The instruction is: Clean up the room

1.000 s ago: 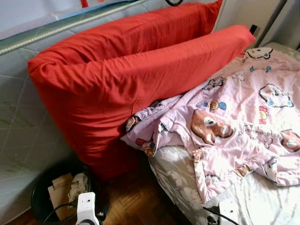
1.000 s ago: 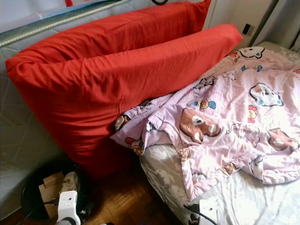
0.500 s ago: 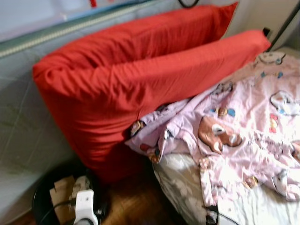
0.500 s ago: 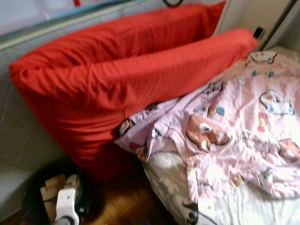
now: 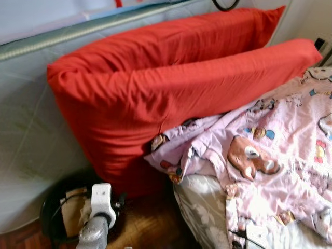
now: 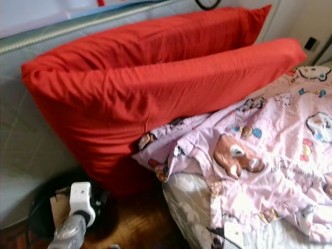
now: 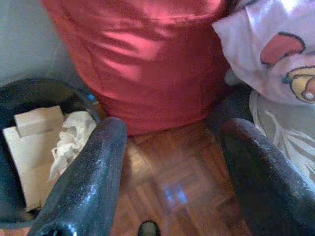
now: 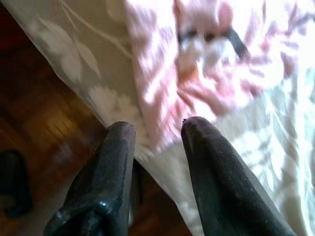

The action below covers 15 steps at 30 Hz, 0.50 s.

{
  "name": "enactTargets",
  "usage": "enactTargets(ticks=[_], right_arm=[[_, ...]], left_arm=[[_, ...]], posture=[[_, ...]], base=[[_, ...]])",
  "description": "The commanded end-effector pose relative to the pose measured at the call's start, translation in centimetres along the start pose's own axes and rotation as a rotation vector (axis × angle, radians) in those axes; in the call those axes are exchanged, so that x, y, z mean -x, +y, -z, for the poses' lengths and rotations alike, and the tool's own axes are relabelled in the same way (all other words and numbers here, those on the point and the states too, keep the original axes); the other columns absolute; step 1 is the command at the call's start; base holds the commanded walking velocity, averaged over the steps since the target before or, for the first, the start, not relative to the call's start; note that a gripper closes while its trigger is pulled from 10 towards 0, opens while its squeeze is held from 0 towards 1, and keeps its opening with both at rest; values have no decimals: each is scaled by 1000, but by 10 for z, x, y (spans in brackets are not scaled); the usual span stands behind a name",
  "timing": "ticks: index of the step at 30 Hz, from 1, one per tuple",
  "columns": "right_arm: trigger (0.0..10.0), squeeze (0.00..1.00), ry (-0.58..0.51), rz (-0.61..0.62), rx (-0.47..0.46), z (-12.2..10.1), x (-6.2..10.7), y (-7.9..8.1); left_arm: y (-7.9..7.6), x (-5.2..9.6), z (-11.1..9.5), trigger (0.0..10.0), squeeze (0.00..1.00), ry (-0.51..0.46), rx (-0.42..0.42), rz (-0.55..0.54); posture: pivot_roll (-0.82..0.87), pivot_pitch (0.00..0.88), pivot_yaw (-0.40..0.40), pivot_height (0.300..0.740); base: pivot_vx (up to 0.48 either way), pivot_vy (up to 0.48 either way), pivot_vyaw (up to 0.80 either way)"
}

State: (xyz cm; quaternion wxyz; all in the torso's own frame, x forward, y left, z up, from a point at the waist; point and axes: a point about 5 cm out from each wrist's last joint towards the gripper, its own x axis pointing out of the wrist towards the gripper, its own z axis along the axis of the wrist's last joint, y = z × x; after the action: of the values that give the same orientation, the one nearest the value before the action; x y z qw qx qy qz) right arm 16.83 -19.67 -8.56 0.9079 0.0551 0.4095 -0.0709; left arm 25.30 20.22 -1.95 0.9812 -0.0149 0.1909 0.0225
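no legible text, label or number on anything in view

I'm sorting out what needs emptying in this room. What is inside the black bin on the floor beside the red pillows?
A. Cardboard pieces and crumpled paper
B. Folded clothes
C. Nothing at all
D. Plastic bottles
A. The left wrist view shows the black bin holding flat cardboard pieces and a wad of crumpled white paper, next to the red pillows.

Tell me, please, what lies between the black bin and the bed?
Bare wooden floor, with the red pillow's lower end behind it, in the left wrist view between bin and bed.
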Motion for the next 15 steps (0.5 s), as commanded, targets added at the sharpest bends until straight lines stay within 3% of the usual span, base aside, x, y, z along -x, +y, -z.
enactTargets(ticks=[1,5,6,8,15], right_arm=[[10000,0,2,10,-48,7,3,-2],[10000,0,-50,14,-96,4,4,-3],[10000,0,-221,-22,-95,-52,-9,8],[10000,0,-344,-70,-85,-87,-11,14],[10000,0,-470,-107,-102,-107,-8,13]], left_arm=[[5,1,-7,10000,0,-58,-10,-3],[5,2,-21,10000,0,-155,-18,1],[5,2,-27,10000,0,-195,-19,-3],[5,4,-37,10000,0,-259,-33,-7],[3,9,-50,10000,0,-335,-46,1]], posture=[[88,211,-19,740],[84,211,-26,740],[84,212,-28,740],[79,211,-30,740],[77,201,-27,740]], base=[[0,0,0],[0,0,0],[0,0,0],[0,0,0],[0,0,0]])
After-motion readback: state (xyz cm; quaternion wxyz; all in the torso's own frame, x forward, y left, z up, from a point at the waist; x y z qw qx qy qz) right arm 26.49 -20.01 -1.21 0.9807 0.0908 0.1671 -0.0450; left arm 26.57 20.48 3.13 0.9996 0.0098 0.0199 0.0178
